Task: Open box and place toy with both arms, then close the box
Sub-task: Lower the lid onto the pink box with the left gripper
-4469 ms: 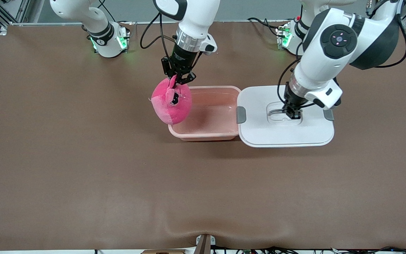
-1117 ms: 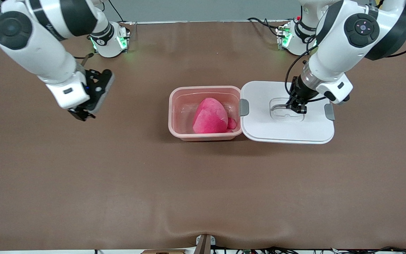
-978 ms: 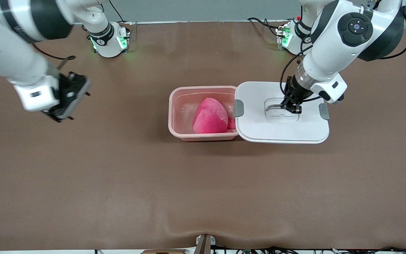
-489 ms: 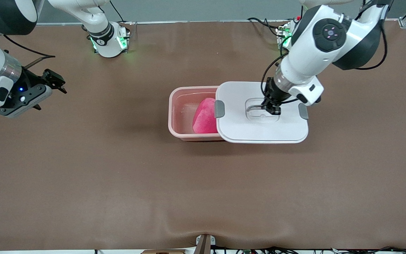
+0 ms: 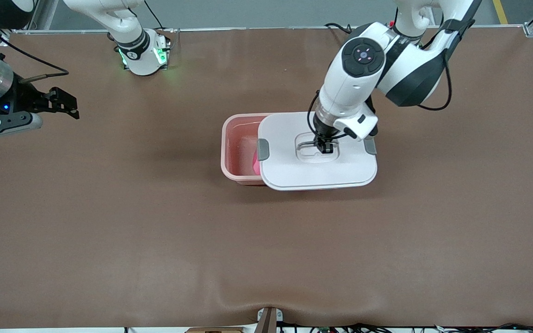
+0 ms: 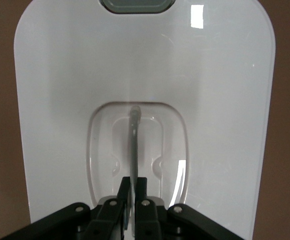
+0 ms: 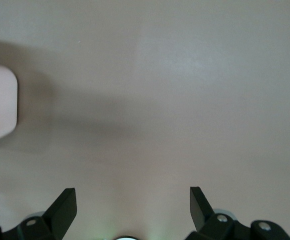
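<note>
The pink box stands at mid-table. The white lid is over most of it, shifted toward the left arm's end, with grey clips at its two ends. My left gripper is shut on the lid's thin centre handle, with its fingers pinched on it in the left wrist view. Only a sliver of the pink toy shows inside the box at the lid's edge. My right gripper is open and empty, up over the right arm's end of the table; in its wrist view it is over bare table.
The brown table is bare nearer the front camera. The right arm's base stands at the table's back edge. A pale rounded corner shows at the edge of the right wrist view; I cannot tell what it is.
The right gripper dropped the toy into the box and swung away to the right arm's end. The left gripper has carried the lid over the box, covering most of the toy.
</note>
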### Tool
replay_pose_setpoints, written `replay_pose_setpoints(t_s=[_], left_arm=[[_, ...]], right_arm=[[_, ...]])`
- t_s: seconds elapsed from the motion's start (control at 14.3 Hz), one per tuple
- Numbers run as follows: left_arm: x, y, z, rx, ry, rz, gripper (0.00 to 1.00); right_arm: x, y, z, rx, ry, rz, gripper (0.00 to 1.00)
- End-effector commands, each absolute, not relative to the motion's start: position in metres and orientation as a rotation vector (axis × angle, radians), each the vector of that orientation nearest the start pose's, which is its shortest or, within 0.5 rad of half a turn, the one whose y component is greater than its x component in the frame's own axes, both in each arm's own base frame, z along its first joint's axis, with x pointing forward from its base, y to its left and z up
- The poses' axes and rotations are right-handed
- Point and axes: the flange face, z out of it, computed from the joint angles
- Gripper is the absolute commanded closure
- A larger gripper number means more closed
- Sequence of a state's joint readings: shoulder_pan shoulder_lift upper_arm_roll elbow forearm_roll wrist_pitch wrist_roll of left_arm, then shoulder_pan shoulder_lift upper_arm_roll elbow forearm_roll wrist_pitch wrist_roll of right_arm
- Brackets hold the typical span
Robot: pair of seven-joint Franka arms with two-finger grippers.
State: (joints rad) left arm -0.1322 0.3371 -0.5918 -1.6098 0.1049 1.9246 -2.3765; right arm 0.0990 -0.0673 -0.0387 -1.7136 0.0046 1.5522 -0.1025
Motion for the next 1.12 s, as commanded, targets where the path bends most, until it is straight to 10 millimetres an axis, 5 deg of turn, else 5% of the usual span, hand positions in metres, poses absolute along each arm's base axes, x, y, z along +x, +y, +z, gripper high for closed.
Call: replay_pose_setpoints(t_s=[0.0, 0.35, 0.49, 1.05], left_arm=[[0.525, -0.413, 0.463, 2.077, 2.285, -0.147, 1.00], [0.513, -0.459, 0.429, 2.031, 2.327, -0.043, 1.00], [0.507, -0.483, 0.419, 2.035, 2.322, -0.048, 1.00], [0.485, -0.520, 0.411, 1.929, 2.350, -0.066, 1.00]], right_arm=[[0.514, 0.018, 0.604, -3.127, -0.135, 0.132, 0.00], [0.518, -0.001, 0.645, -3.114, -0.012, 0.007, 0.00], [0.523, -0.003, 0.640, -3.108, 0.057, 0.043, 0.00], [0.526, -0.002, 0.647, -3.111, 0.036, 0.022, 0.00]])
